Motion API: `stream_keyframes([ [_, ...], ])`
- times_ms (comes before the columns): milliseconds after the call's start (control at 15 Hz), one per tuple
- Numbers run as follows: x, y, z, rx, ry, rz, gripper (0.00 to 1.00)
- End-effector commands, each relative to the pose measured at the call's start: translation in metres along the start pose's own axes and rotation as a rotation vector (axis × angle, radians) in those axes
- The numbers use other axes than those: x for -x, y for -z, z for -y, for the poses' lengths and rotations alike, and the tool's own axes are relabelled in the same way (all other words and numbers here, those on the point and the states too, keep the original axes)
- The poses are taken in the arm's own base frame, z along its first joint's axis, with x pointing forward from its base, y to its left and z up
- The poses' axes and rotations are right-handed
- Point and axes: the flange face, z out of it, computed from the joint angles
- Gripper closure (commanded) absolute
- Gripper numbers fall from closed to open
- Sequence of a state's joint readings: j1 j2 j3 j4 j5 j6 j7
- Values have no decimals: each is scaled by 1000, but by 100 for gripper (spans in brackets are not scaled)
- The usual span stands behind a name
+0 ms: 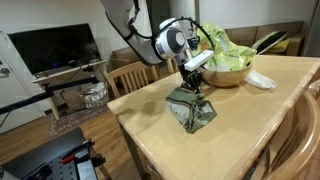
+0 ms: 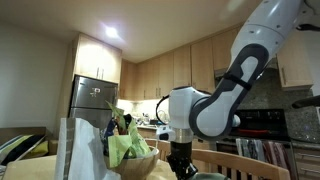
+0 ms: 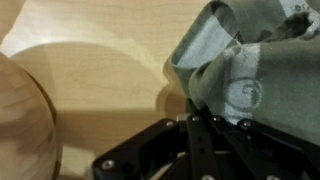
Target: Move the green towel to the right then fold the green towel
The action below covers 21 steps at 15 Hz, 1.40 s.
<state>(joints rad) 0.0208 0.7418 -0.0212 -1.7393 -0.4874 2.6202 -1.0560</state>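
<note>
Claw (image 1: 191, 87) downward, tight on green towel (image 1: 191, 110)

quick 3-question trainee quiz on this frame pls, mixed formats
1. True or false: the gripper is shut on the green towel.
2. Where is the towel? A) on the wooden table, beside the wooden bowl; B) inside the bowl; C) on the floor.
3. What fills the bowl?
Key: 1 true; 2 A; 3 green plastic bags.
</note>
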Motion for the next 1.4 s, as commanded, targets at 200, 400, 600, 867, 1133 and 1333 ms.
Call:
stream_keyframes([
  [200,-1,-28,-27,25,3,40,99],
  [400,1,-35,-29,-2,-1,56,73],
  [600,3,-32,-35,3,-5,75,58],
  [867,7,-15,-46,42,-1,89,27],
  [1133,10,16,-57,104,2,91,1],
  [1333,11,37,-64,150,20,105,0],
])
